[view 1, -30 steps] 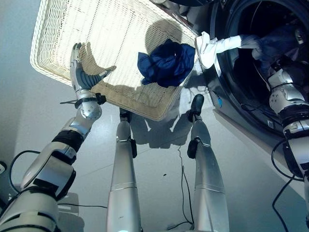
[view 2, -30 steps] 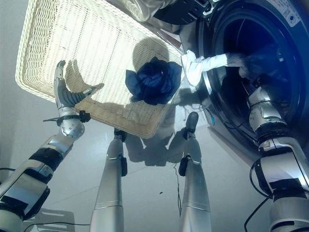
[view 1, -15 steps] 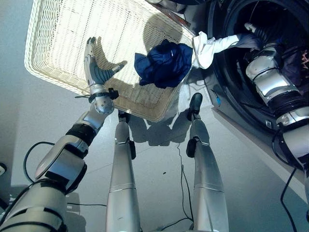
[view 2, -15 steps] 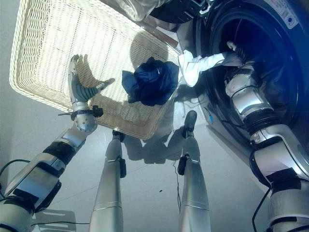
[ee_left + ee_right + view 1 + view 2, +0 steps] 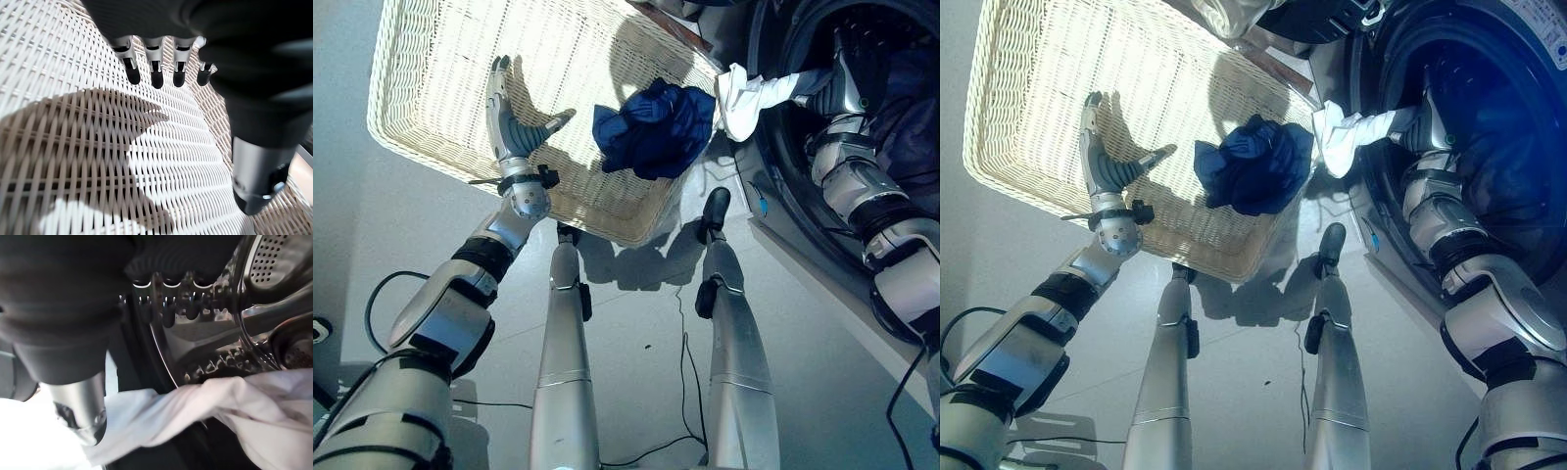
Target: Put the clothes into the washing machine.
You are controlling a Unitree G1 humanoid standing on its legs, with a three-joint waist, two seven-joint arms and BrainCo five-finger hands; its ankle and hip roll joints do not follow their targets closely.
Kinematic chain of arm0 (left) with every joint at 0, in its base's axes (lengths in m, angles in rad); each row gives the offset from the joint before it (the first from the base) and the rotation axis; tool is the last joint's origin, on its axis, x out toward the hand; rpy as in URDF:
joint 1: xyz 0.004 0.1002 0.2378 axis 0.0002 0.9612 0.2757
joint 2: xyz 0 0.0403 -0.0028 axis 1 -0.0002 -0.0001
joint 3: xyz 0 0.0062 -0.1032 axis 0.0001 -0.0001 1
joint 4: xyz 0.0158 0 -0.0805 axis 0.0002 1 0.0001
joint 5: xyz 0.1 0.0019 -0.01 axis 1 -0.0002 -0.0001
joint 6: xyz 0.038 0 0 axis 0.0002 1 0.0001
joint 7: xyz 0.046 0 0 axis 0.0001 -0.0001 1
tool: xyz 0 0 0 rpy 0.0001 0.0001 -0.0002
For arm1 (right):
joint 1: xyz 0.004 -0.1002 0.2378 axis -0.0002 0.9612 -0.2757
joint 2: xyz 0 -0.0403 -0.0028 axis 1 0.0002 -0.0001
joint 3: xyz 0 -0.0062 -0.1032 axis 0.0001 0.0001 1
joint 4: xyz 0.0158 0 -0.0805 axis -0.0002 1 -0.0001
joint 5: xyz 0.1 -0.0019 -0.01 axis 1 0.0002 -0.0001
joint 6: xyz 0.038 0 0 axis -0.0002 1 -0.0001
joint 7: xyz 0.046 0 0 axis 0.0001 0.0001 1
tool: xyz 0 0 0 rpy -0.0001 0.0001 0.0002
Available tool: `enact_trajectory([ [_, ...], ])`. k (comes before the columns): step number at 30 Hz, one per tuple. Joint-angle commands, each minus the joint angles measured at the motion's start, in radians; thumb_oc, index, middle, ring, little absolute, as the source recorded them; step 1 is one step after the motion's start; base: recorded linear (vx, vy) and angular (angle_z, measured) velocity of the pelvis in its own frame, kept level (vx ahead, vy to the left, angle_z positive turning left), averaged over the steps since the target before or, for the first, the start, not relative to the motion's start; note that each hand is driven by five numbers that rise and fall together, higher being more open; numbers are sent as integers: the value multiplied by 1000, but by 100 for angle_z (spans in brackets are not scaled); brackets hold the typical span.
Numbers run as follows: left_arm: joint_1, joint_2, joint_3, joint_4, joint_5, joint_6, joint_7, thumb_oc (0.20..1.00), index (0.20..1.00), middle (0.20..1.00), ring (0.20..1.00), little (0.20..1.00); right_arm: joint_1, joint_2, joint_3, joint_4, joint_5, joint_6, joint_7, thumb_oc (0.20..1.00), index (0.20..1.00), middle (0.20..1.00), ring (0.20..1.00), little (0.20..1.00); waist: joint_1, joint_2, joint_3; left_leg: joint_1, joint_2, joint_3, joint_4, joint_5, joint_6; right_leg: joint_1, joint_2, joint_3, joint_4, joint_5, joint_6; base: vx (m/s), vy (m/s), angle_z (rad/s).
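Left hand: the left hand (image 5: 514, 132) hovers over the near-left part of the wicker basket (image 5: 431, 59), fingers (image 5: 155, 73) straight and spread, thumb out to the side, holding nothing.

Basket: it sits on the floor (image 5: 636, 323) to the left of the machine; its weave is bare apart from one garment.

Dark blue garment: the dark blue garment (image 5: 656, 127) lies bunched in the basket's near-right corner, against the rim nearest the machine, untouched by either hand.

White cloth: the white cloth (image 5: 744, 98) straddles the door opening, one bunched end hanging outside over the rim just beside the basket's corner, the rest stretched as a band into the drum.

Washing machine: the washing machine (image 5: 1528, 59) stands at the right with its round opening facing the basket; something dark lies deep in the drum, but I cannot tell what.

Right hand: the right hand (image 5: 842, 88) is inside the opening beside the white band; the right wrist view shows the cloth running past below the hand, and I cannot tell whether the fingers grip it.

Progress: judged partway. The white cloth is only half in and needs its outer end drawn through; the dark blue garment has yet to be lifted and loaded.
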Motion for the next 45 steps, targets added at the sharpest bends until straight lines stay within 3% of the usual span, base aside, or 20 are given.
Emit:
enact_trajectory([
  [1, -23, -24, 23, 1, 42, -15, 38, 1000, 1000, 1000, 1000, 1000, 13, -37, 55, -2, -52, -41, -19, 1000, 1000, 1000, 1000, 1000, -3, 21, -19, -2, -91, 14, 3, -34, 101, -12, 43, -51, 52, -10, 59, 0, 0, 0],
  [18, -16, -34, 33, -8, 67, -8, 47, 1000, 1000, 1000, 1000, 1000, 83, -48, 77, -45, -221, -174, -9, 1000, 1000, 1000, 1000, 1000, -14, 11, -19, 7, -89, 15, -10, -27, 98, -10, 40, -50, 45, 4, 65, 0, 0, 0],
  [19, -17, -37, 33, -8, 69, -7, 48, 1000, 1000, 1000, 1000, 1000, 83, -44, 82, -47, -231, -180, -8, 900, 900, 900, 900, 900, -14, 12, -19, 8, -89, 15, -11, -26, 98, -10, 39, -51, 44, 3, 64, 0, 0, 0],
  [20, -19, -42, 32, -6, 71, -7, 49, 1000, 1000, 1000, 1000, 1000, 83, -40, 89, -54, -232, -185, -12, 416, 416, 416, 416, 416, -14, 13, -19, 9, -90, 16, -14, -25, 99, -9, 38, -51, 42, 4, 64, 0, 0, 0],
  [21, -21, -45, 31, -2, 72, -8, 48, 1000, 1000, 1000, 1000, 1000, 81, -35, 92, -56, -227, -190, -16, 200, 200, 200, 200, 200, -14, 15, -19, 9, -91, 14, -15, -24, 99, -10, 39, -50, 42, 5, 63, 0, 0, 0],
  [31, -22, -82, 41, 6, 86, -8, 61, 1000, 1000, 1000, 1000, 1000, 52, 9, 97, -60, -242, -193, -31, 200, 200, 200, 200, 200, -9, 37, -19, 7, -97, 18, -16, -16, 95, -19, 36, -40, 47, 2, 61, 3, 15, 1],
  [45, -16, -92, 47, -3, 93, -4, 67, 1000, 1000, 1000, 1000, 1000, 75, 16, 76, -75, -234, -191, -36, 200, 200, 200, 200, 200, -10, 42, -19, 6, -96, 20, -22, -8, 95, -24, 34, -36, 49, 8, 61, 1, 8, 2],
])
